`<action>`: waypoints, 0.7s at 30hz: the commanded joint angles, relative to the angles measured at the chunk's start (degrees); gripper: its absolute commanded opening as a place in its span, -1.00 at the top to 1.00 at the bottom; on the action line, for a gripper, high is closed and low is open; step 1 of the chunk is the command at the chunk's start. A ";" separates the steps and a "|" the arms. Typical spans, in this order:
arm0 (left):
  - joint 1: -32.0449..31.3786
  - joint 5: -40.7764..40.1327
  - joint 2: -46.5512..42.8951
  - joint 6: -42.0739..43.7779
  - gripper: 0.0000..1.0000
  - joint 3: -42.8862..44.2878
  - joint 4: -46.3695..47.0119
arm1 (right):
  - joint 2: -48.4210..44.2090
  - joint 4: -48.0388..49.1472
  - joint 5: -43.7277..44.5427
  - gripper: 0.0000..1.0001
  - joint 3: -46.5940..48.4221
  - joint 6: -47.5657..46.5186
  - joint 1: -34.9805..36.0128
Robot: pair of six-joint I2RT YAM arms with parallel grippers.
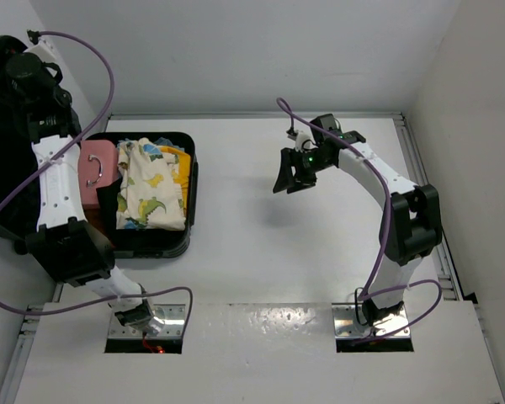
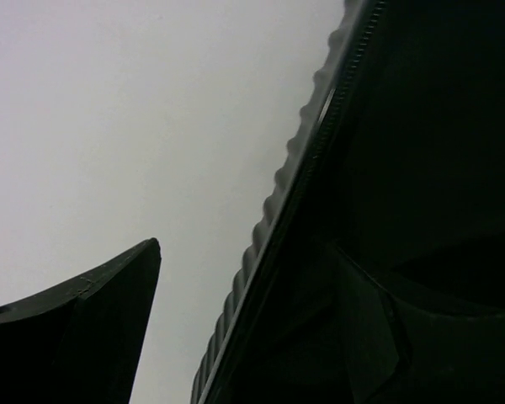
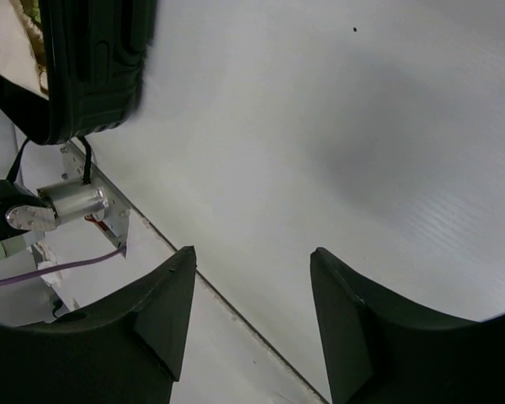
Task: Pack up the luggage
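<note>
R tool [image 3: 252, 263] wide above table [image 3: 379, 126], well apart from luggage [image 3: 93, 71]; L tool [image 2: 236, 252] wide at its rim

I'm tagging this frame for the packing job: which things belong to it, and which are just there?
Belongs to the job:
luggage
pink vanity case, dinosaur-print cloth, yellow cloth inside it

Just there:
purple cables
metal base plates
right gripper, jaws open, empty

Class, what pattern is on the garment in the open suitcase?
The garment is cream with green dinosaur-like prints; clearest in the top external view.
</note>
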 commanded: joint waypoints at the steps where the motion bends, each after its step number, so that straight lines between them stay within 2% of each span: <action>1: 1.67 0.94 1.19 -0.80 -0.67 3.04 1.38 | 0.07 1.96 0.14 -0.14 2.84 0.20 0.55; 4: 2.81 1.47 3.30 -0.80 -0.64 4.53 1.38 | 0.25 2.05 0.31 -0.14 3.19 0.11 0.81; 7: 2.82 1.48 4.01 -1.41 -0.41 6.12 1.38 | 0.43 2.05 0.40 -0.14 2.93 0.20 0.72; 8: 2.82 2.09 4.01 -1.41 -0.27 6.12 0.68 | 0.43 2.05 0.40 -0.14 2.85 0.37 0.72; 9: 2.82 2.09 4.01 -1.41 0.08 6.12 0.68 | 0.34 1.96 0.49 -0.14 2.76 0.11 0.72; 11: 1.15 2.09 4.01 -1.41 0.42 6.12 0.68 | 0.16 1.96 0.57 -0.14 2.67 -0.15 0.81; 12: 0.45 2.09 4.01 -1.41 0.66 6.12 0.07 | 0.08 2.05 0.58 -0.14 2.50 -0.24 0.72; 13: -0.34 2.09 4.01 -2.11 0.75 6.12 0.06 | 0.08 1.96 0.66 -0.14 2.58 -0.41 0.81; 16: -5.61 2.09 2.17 -2.64 0.90 4.11 -0.55 | -0.19 1.96 0.66 -0.14 2.41 -0.59 0.72; 17: -9.28 1.57 1.47 -2.64 0.93 2.80 -0.55 | -0.28 2.05 0.75 -0.14 2.14 -0.68 0.64; 19: -13.69 1.04 0.94 -2.64 0.93 1.47 -1.25 | -0.45 1.96 0.58 -0.14 1.97 -0.77 0.64; 21: -21.33 0.07 0.06 -4.40 0.89 -1.86 -1.96 | -0.71 2.40 0.58 -0.14 1.70 -0.77 0.72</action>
